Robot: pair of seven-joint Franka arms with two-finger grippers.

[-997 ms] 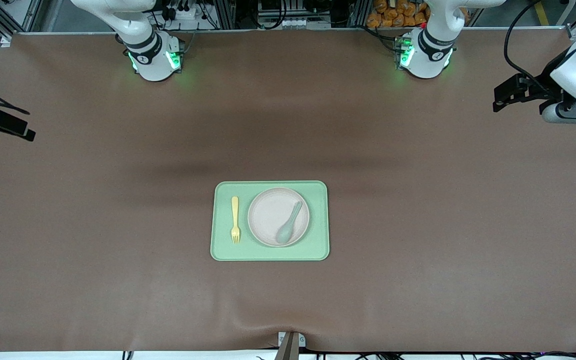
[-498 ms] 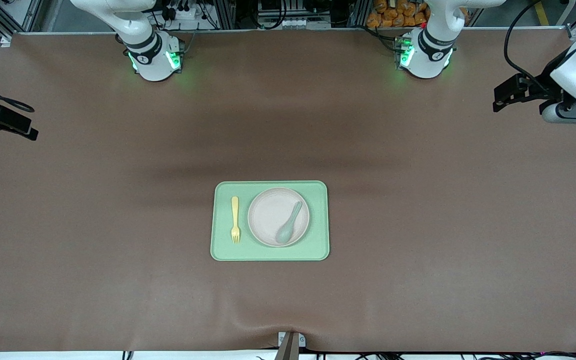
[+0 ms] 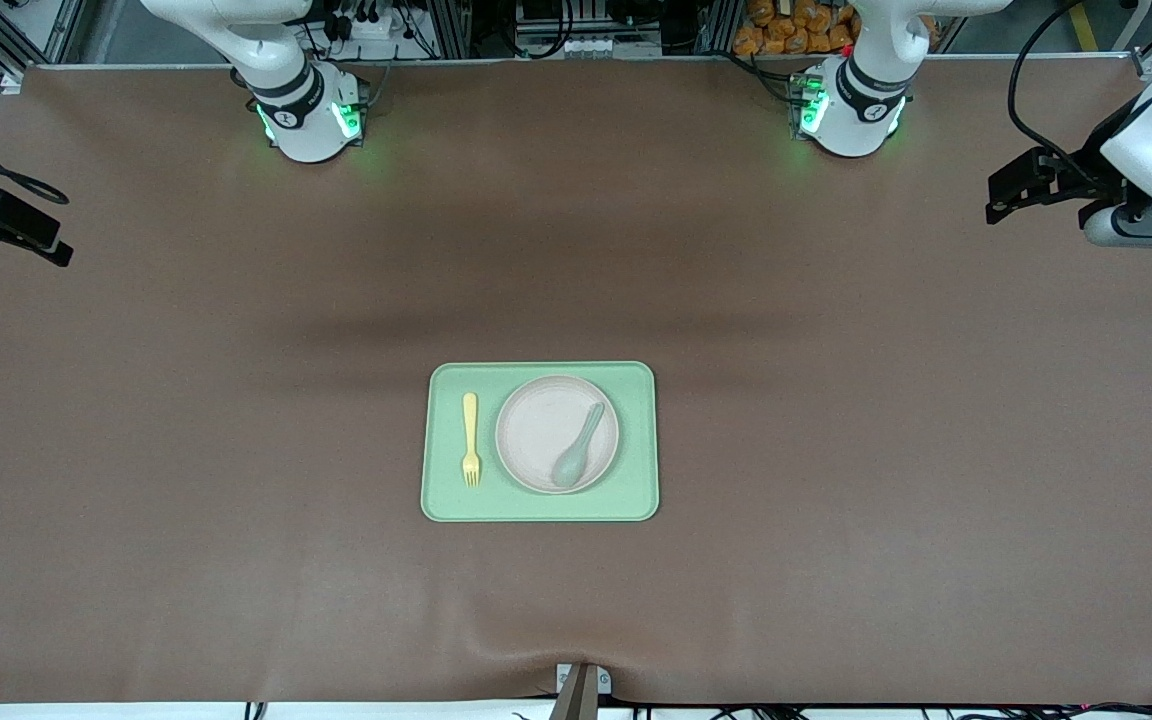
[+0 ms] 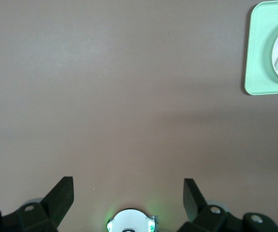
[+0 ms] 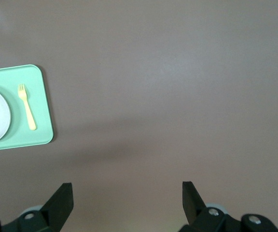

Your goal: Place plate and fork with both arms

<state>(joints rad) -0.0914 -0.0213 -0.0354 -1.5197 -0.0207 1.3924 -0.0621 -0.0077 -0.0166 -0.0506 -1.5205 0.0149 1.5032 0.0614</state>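
Well apart from grippers (image 4: 128, 193): fork (image 3: 471, 439).

Front cam sits high across the table (image 3: 836, 420), facing the robot bases and taking in the whole top. Each wrist cam looks straight down from well up, its own fingers (image 4: 62, 195) (image 5: 62, 198) poking into frame. All three catch the green tray (image 3: 540, 508) (image 4: 255, 58) (image 5: 37, 106), though each wrist view only gets one end.
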